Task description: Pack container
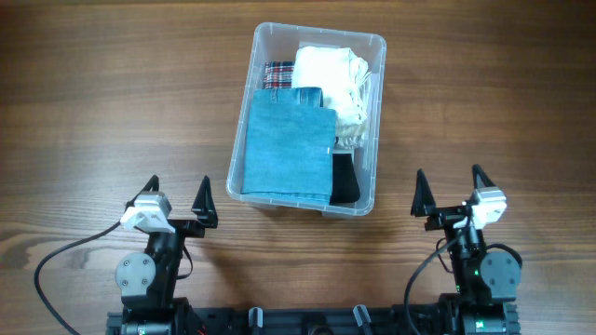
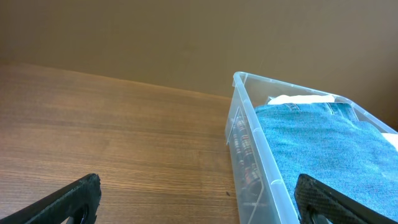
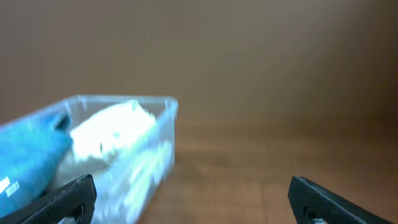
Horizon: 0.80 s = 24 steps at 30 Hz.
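The container [image 1: 372, 130] sits at the middle of the table [image 1: 112, 93], a little toward the far side. It holds a folded blue towel [image 1: 284, 149], a white cloth [image 1: 331, 74], a plaid piece [image 1: 277, 74] and something black [image 1: 345, 177] at the near right corner. The left pincer [image 1: 178, 191] and the right pincer [image 1: 448, 186] are both released and hold nothing. Each hangs near its base, apart from the container.

The packing looks close to finished. If the towel needs settling, it is best to come straight down over its middle. Keep the fingers inside the rim so the light container does not slide or tip.
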Tool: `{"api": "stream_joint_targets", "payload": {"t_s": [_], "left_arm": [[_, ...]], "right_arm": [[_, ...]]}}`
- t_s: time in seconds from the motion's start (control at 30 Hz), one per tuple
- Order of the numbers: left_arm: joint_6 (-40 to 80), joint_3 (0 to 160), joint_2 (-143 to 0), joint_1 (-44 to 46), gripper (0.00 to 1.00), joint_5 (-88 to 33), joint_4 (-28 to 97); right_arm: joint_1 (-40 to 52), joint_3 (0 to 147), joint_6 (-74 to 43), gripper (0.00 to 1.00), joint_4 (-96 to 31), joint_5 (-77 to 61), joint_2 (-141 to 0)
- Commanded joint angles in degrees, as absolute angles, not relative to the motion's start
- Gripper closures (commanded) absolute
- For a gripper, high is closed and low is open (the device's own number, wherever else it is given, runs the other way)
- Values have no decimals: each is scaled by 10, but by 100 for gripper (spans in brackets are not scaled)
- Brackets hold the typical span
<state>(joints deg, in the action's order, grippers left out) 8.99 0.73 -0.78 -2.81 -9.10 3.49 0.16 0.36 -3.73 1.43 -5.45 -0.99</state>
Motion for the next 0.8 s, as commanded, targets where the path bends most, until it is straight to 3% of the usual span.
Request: {"api": "stream_joint_targets", "payload": {"t_s": [0.0,0.77], "left_arm": [[77,4,-2,-33,0,-94,35],[77,4,-2,-33,0,-94,35]], "right_arm": [[-2,3,-32,0,2,-45,-2],[-26,3,-32,0,2,-45,-6]]}}
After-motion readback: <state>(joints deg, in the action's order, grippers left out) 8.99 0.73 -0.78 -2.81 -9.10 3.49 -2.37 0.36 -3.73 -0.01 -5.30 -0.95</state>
